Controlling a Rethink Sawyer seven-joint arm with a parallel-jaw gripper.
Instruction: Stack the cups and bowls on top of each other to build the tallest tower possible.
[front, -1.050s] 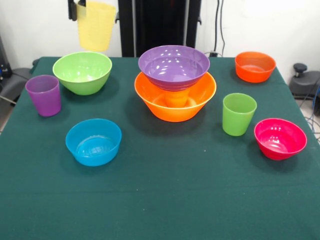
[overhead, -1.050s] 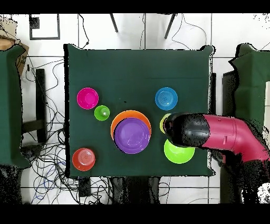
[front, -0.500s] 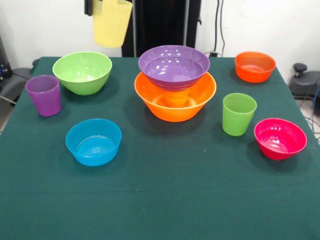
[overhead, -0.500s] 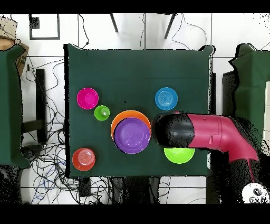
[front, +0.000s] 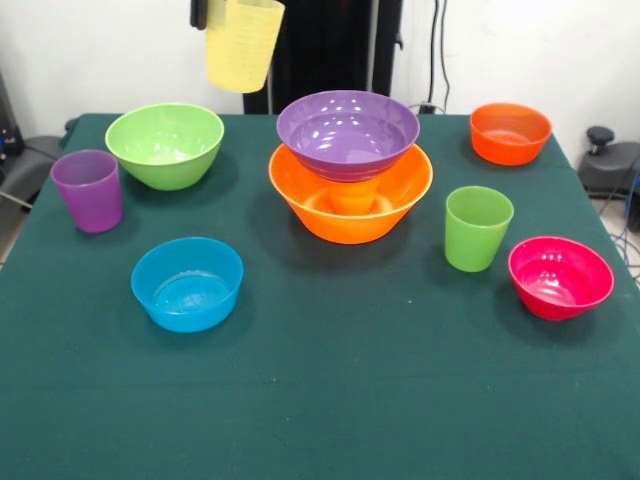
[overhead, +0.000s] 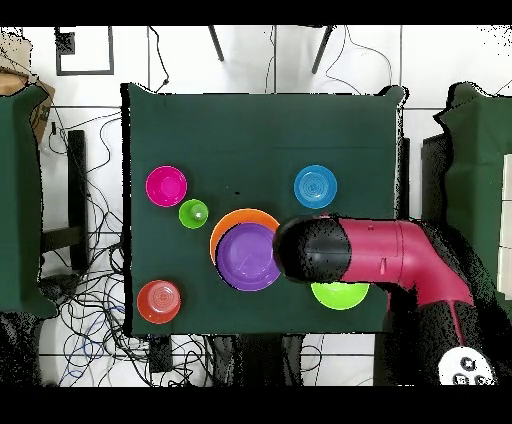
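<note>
A dark green table (front: 330, 400) fills the frame. At the top, left of centre, the gripper (front: 215, 12) grips the pale yellow cup (front: 243, 45) aloft — between the light green bowl (front: 165, 143) and the tower (front: 350, 165), purple bowl on orange cup in orange bowl.

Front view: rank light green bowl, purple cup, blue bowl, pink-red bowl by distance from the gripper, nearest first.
From the gripper, holding the yellow cup:
1. Light green bowl, just below it.
2. Purple cup, left edge.
3. Blue bowl, nearer the camera.
4. Pink-red bowl, far right.
</note>
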